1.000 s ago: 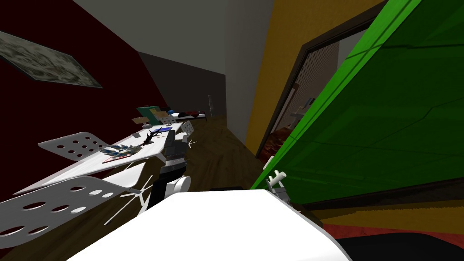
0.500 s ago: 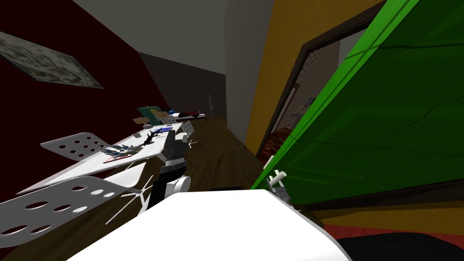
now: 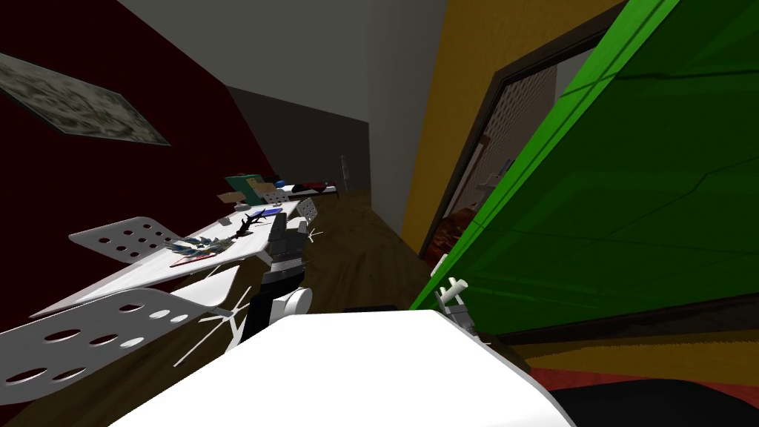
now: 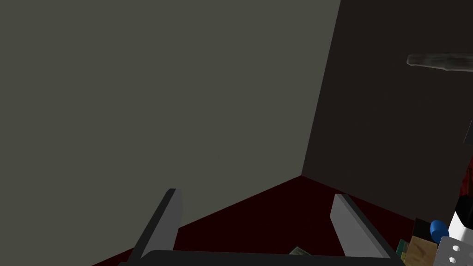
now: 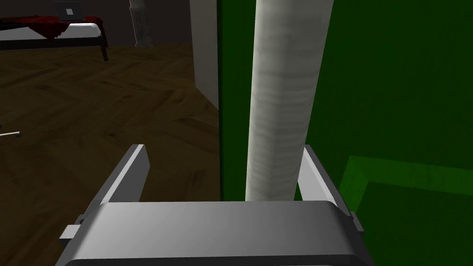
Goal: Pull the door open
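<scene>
The green door (image 3: pixel 608 207) stands ajar on my right, swung out from its dark frame (image 3: pixel 474 148). Its pale cylindrical handle (image 3: pixel 453 286) sits near the door's free edge. In the right wrist view the handle (image 5: pixel 281 92) runs between the fingers of my right gripper (image 5: pixel 224 150). The fingers are open; the handle lies against one finger, with a gap to the other. The green door face (image 5: pixel 392 92) is right behind it. My left arm (image 3: pixel 284 248) is raised beside the table, and the left gripper (image 4: pixel 255 193) is open and holds nothing.
A long white table (image 3: pixel 222 256) with small items runs along the dark red wall on my left. Two perforated white chairs (image 3: pixel 111 333) (image 3: pixel 118 241) stand close by. Dark wooden floor (image 3: pixel 356 252) stretches ahead to a low bed (image 5: pixel 51 30).
The whole head view has shifted slightly, so I have moved a little. The gap between the green door and its frame looks a touch wider. Both grippers keep their poses.
</scene>
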Motion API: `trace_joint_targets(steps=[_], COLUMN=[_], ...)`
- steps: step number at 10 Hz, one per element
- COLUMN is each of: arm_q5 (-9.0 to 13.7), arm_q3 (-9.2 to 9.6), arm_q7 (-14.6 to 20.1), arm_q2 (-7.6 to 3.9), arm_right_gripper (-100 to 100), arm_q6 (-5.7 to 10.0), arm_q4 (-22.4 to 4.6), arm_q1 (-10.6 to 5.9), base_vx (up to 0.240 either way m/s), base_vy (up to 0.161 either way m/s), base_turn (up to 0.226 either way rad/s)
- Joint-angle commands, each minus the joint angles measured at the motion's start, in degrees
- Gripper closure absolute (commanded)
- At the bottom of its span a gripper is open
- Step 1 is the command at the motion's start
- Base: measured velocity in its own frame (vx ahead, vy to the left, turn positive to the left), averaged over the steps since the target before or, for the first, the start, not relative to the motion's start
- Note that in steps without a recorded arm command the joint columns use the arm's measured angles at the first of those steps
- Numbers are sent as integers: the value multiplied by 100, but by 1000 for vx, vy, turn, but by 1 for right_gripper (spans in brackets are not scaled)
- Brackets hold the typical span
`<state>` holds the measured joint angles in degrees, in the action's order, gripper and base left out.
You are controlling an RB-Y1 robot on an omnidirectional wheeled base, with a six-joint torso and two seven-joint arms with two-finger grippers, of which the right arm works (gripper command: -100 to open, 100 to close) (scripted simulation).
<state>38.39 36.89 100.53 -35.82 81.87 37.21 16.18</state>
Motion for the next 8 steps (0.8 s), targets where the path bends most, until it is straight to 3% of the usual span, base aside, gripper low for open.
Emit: trace_joint_targets(steps=[1,3,4,8], arm_q5=[-146,-146,-9,19], arm_q3=[171,171,89,203], arm_q7=[80,80,216,334], arm_q2=[245,245,45,10], arm_right_gripper=[100,100,100,100], arm_q6=[141,141,173,301], arm_q4=[-156,-156,-388,-456], arm_q1=[-159,-159,-72,119], base_vx=[11,-5,-109,-165], base_vy=[7,0,-70,-79], base_turn=[11,-7,-58,-55])
